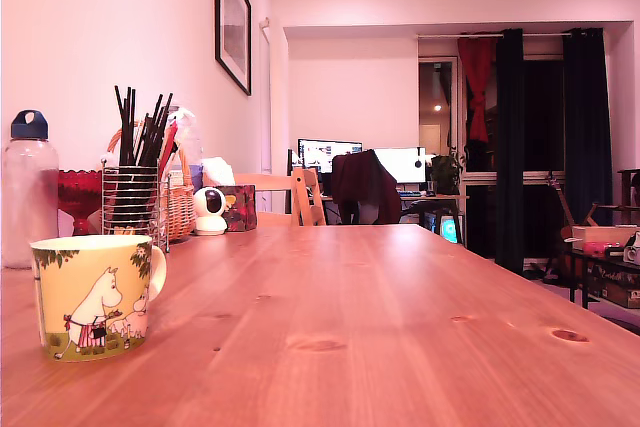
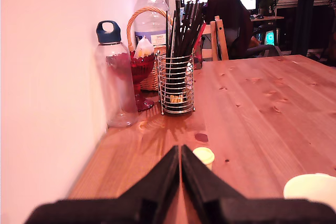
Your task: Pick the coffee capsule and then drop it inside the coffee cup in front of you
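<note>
Wooden table [image 1: 400, 317] in a pink-lit room bears the coffee cup [image 1: 92, 297]; tool [image 2: 180, 153] pinched together, empty.

coffee cup [image 2: 314, 191] cropped; capsule [image 2: 204, 157] half-hidden

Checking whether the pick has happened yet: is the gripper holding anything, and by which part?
Nothing is held. The gripper is shut with nothing between its fingers; the coffee capsule sits on the table just beyond the tips.

Coffee cup [image 1: 92, 297]: pale yellow, white cartoon figures, green leaves at rim. Bottle [image 1: 28, 192]: clear, blue cap. Table [image 1: 400, 327]: reddish-brown wood with dark knots; gripper [image 2: 180, 153]: black.
</note>
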Robot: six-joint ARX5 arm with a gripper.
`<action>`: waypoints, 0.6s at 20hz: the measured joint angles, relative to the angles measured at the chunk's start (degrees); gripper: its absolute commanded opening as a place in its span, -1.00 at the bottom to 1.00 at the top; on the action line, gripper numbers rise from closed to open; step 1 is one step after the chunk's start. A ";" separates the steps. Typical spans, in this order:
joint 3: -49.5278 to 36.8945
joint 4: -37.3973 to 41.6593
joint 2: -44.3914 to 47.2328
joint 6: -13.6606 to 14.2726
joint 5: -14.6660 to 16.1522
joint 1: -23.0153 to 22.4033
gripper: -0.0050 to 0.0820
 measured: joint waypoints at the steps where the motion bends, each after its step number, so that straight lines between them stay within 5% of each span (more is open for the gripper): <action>1: 0.02 -0.92 -0.24 0.02 2.36 0.76 -0.94; 12: -0.57 -2.01 -0.61 -0.81 4.57 2.23 -0.94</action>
